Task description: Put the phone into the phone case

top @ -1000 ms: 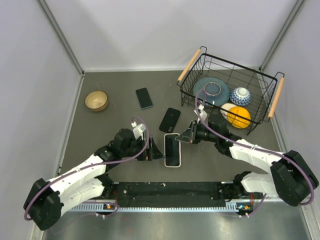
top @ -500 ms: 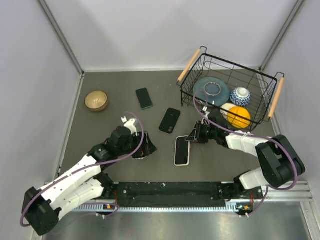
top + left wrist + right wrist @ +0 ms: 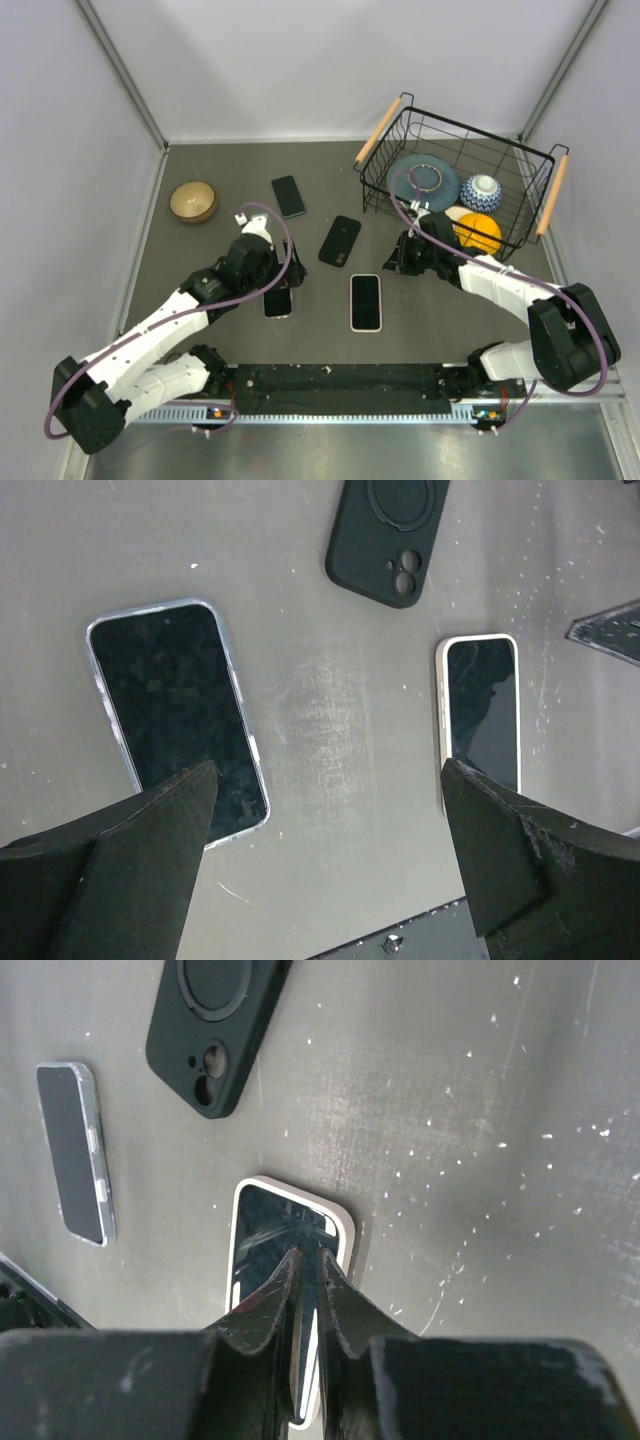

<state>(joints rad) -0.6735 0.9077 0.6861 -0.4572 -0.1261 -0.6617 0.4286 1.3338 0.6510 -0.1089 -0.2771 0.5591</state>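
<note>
A phone with a white rim (image 3: 365,301) lies screen up on the table; it also shows in the left wrist view (image 3: 480,715) and under my right fingers (image 3: 262,1222). A black phone case (image 3: 340,240) lies back up beyond it (image 3: 390,535) (image 3: 215,1030). A bare phone with a silver edge (image 3: 278,302) lies under my left gripper (image 3: 170,715) (image 3: 75,1150). My left gripper (image 3: 283,283) (image 3: 328,780) is wide open and empty above the table. My right gripper (image 3: 398,262) (image 3: 311,1253) is shut and empty, just above the white-rimmed phone's far end.
Another dark phone (image 3: 288,196) lies at the back. A tan bowl (image 3: 193,201) sits at the far left. A black wire basket (image 3: 375,190) holding dishes and an orange bowl stands at the back right, close behind my right arm.
The white-rimmed phone has shifted right. My left gripper has drawn back left and up, uncovering the bare phone. My right gripper has drawn back toward the basket.
</note>
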